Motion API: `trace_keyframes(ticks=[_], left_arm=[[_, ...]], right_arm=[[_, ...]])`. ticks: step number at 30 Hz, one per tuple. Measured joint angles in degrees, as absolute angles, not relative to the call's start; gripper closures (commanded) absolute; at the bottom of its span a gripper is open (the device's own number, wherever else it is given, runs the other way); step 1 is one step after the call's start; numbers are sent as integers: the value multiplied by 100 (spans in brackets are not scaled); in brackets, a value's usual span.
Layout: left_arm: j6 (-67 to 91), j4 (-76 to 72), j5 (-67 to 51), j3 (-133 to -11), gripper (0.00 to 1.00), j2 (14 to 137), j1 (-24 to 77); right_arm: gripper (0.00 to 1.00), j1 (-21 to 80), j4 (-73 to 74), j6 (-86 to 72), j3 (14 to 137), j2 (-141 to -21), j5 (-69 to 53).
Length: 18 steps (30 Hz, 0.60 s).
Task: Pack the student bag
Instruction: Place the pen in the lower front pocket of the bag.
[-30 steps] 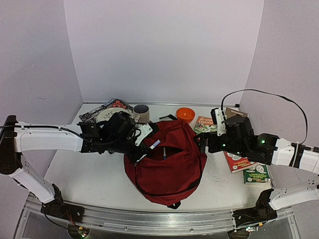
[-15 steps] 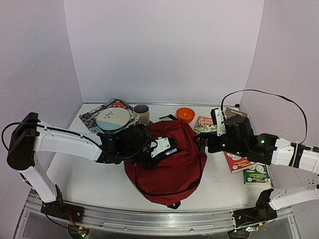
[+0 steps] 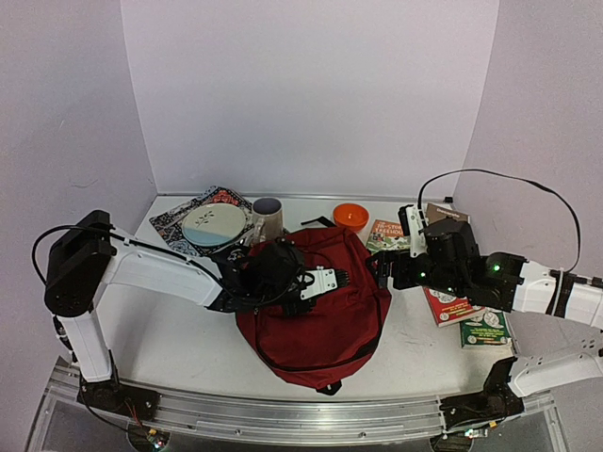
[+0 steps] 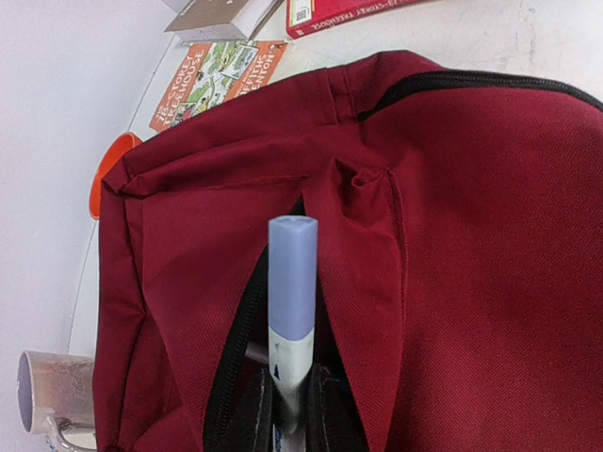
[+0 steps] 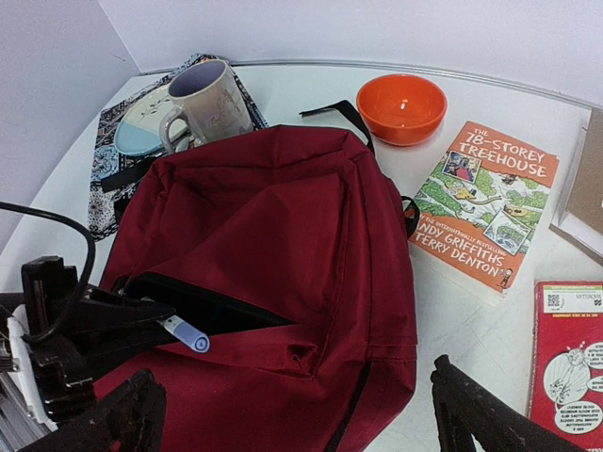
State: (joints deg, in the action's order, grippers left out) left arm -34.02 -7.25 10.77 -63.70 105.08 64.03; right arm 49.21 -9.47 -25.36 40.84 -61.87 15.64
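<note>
The student bag [image 3: 320, 325] lies flat in the middle of the table, dark red, with a zip pocket gaping open on its front. My left gripper [image 3: 332, 279] is shut on a white marker with a lavender cap [image 4: 292, 273]. Its fingertips [image 4: 247, 414] sit at the mouth of that pocket. The capped end [image 5: 188, 335] pokes out over the pocket's lower lip. My right gripper [image 3: 382, 268] hovers open beside the bag's right edge, its fingers [image 5: 462, 400] spread wide with nothing held between them.
Behind the bag stand a mug [image 3: 268, 215], an orange bowl [image 3: 350, 217] and a plate on a patterned mat [image 3: 215, 224]. An orange book [image 5: 485, 202], a red book [image 3: 448, 303], a green booklet [image 3: 485, 330] and a box [image 3: 443, 212] lie on the right.
My left arm has carried the marker rightward from the bag's left edge to the open pocket. The right arm has not moved.
</note>
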Motion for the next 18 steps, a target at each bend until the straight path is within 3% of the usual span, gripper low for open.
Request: trace_keyframes(ticks=[11, 18], left_arm=[[-3723, -754, 1565, -6380, 100, 11044, 6326], [-3747, -713, 1902, -6580, 86, 11205, 6217]], right_arm=[[2, 4921, -943, -2536, 4084, -6188, 1563], [2, 4921, -941, -2536, 4086, -6198, 1544]])
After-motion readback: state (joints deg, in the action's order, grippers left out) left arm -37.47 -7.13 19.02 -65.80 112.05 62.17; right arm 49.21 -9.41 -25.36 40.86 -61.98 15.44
